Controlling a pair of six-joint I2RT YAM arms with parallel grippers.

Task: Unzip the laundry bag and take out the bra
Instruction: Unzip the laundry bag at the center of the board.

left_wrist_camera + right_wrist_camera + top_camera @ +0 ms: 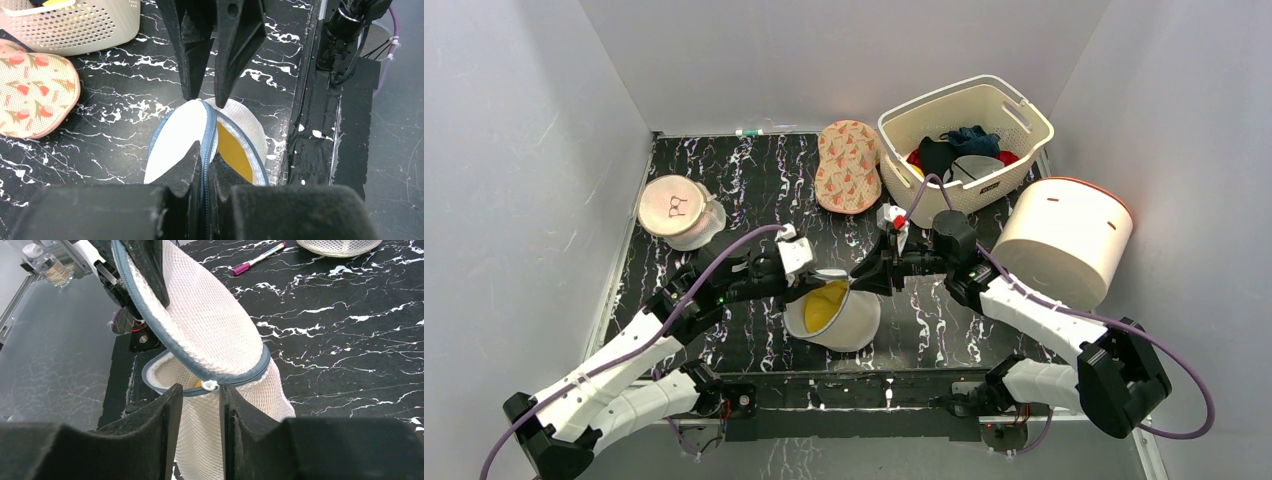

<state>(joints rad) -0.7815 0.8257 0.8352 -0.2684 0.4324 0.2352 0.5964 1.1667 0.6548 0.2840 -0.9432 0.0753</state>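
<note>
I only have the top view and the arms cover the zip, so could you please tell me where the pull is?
Observer: The white pull sits where the lid meets the bag, right at the tips of the right gripper.
Operator: Thank you. And the other arm?
Observer: The left gripper is clamped on the lid's edge.

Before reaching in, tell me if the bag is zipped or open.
Partly open: the bag's lid stands lifted off the rim, and something yellow shows inside.
</note>
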